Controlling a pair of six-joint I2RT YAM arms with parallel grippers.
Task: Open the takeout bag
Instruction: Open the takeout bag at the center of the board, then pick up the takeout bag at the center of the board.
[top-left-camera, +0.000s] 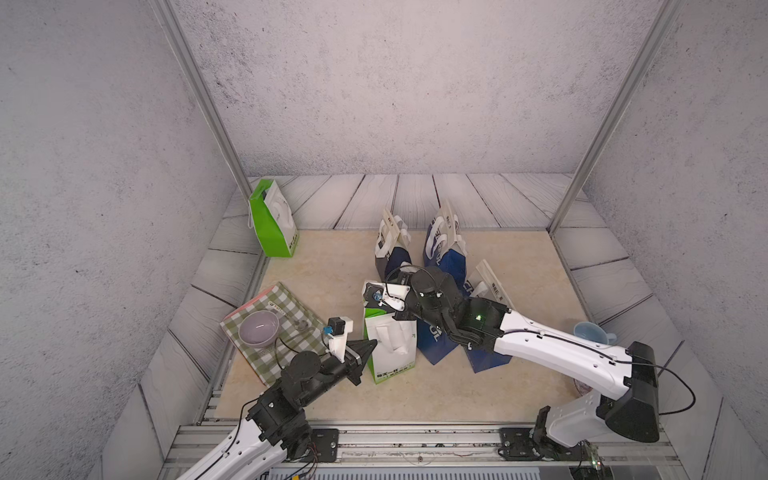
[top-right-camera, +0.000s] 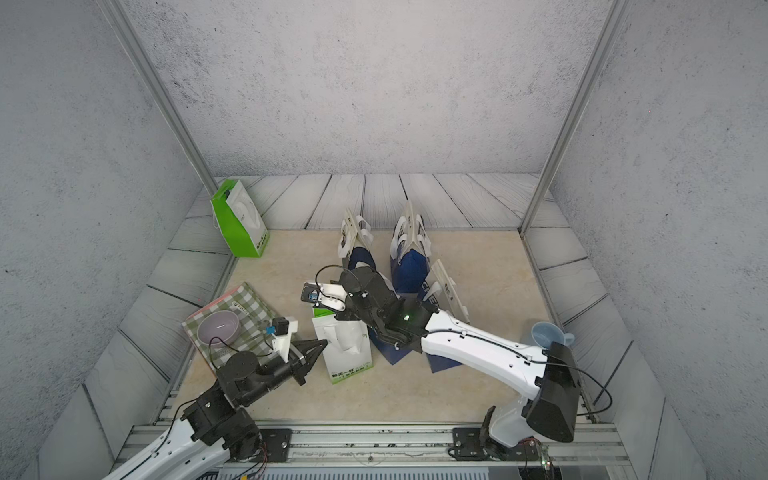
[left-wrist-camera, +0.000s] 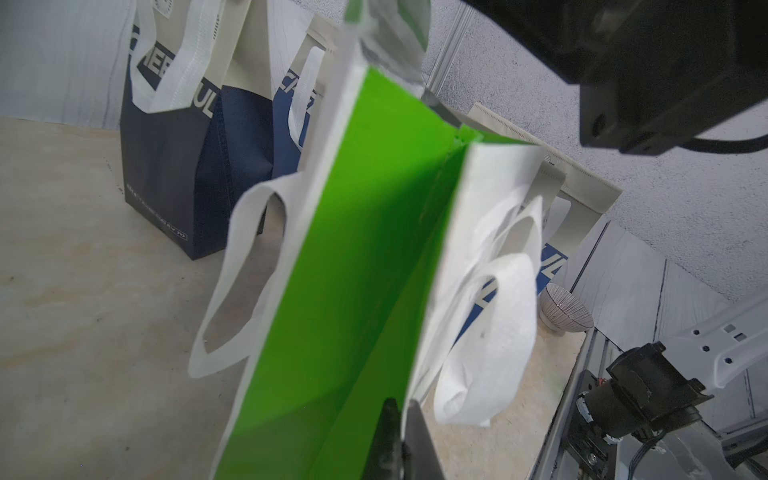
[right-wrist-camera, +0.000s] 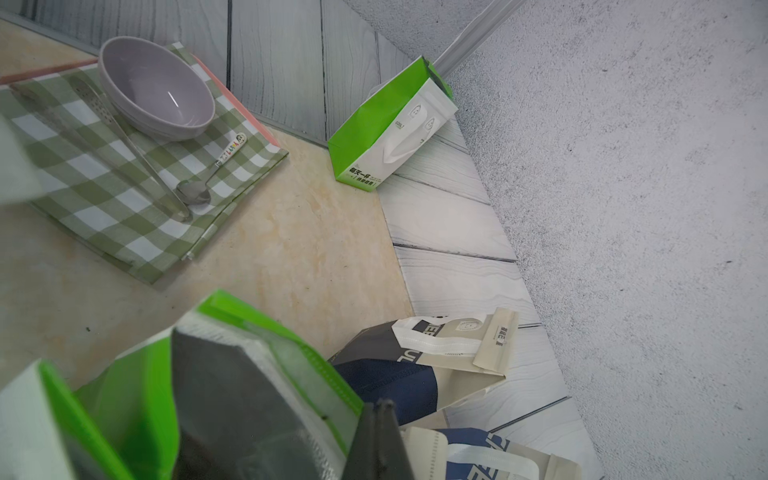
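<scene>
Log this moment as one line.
left pincer: shut on takeout bag side | right pincer: shut on its rim | mouth: partly open

Open passage: bare beige surface (top-left-camera: 328, 266) between the far-corner green-and-white bag (top-left-camera: 272, 226) and the lilac bowl (top-left-camera: 258, 328) on a green checked cloth (top-left-camera: 266, 365). Navy-and-cream fabric bags (top-left-camera: 446, 257) crowd behind the central green-and-white takeout bag (top-left-camera: 390, 345).

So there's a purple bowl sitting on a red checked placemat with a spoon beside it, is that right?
Not quite: the placemat is green and white checked, not red. The right wrist view shows it, with the purple bowl on it and the spoon beside the bowl.
</scene>
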